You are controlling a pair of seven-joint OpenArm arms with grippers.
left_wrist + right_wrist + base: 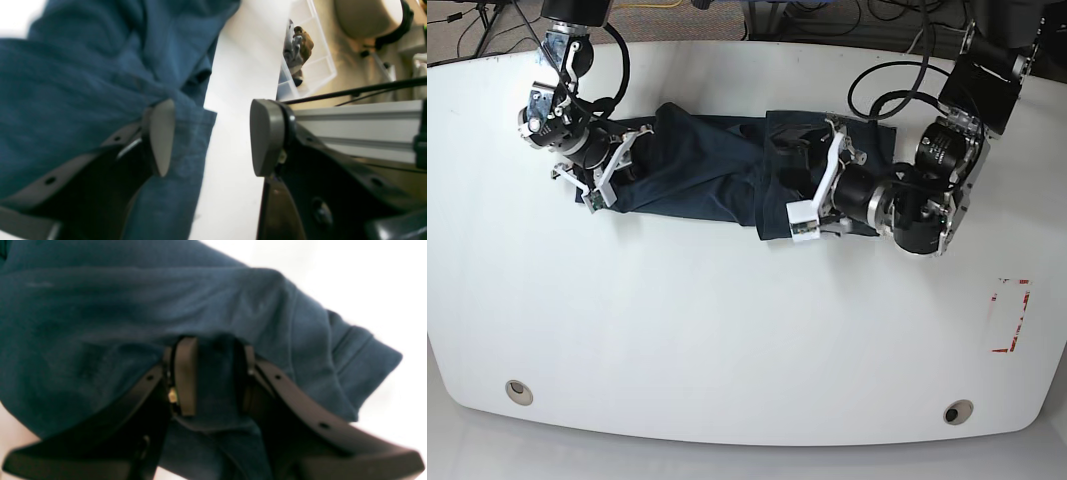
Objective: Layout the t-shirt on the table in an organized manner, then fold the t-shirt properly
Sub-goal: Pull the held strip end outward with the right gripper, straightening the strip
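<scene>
The dark navy t-shirt lies bunched in a long strip across the far part of the white table. My right gripper sits at the strip's left end. In the right wrist view this gripper is part open above the t-shirt. My left gripper stands at the strip's right part, jaws wide apart. Its wrist view shows the left gripper open, with both pads in the air; the hem reaches into the gap over bare table.
Two round grommet holes sit near the table's front edge, and a red-outlined rectangle at the right. Beyond the table edge the left wrist view shows a clear plastic bin and an aluminium rail. Cables loop at the back.
</scene>
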